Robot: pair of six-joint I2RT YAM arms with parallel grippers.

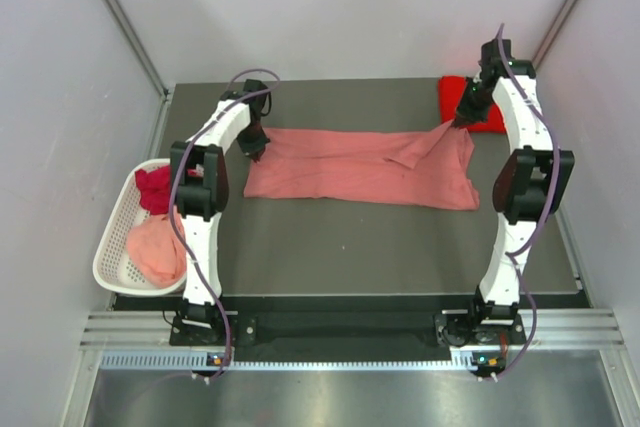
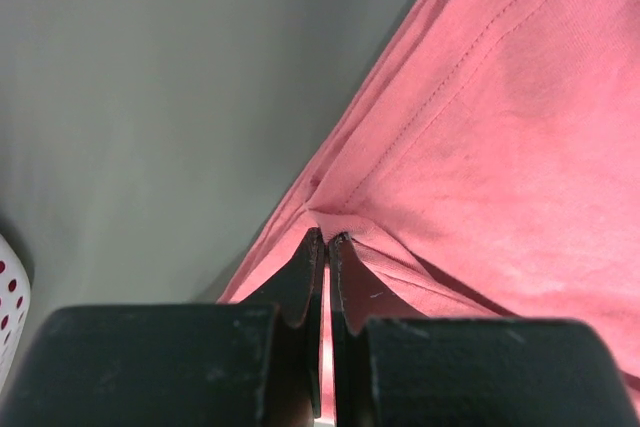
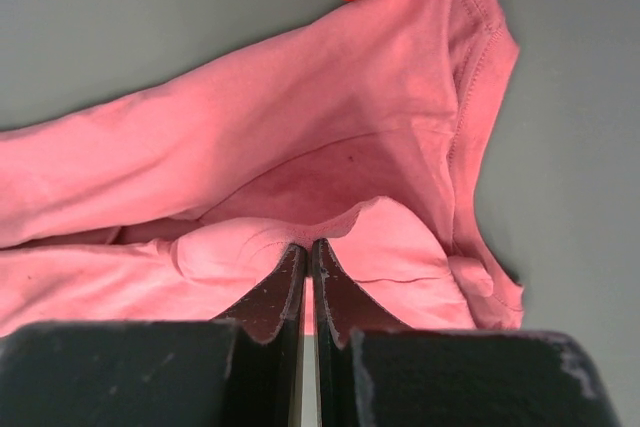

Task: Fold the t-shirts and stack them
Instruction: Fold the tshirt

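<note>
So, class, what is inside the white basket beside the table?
A crumpled dark red shirt and a light pink shirt lie in the basket. Anything beneath them is hidden.

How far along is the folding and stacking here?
Done: one bright red shirt lies folded at the far right. In hand: left gripper and right gripper pinch the salmon shirt, spread out. Remaining: the crimson shirt and pale pink shirt wait in the basket.

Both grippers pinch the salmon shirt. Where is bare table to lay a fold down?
Widest free patch: the table between the salmon shirt and the near edge. A narrower strip lies behind the shirt, left of the red shirt. Crowded: the far right corner, with the right gripper beside the red shirt, and the left edge by the basket.
</note>
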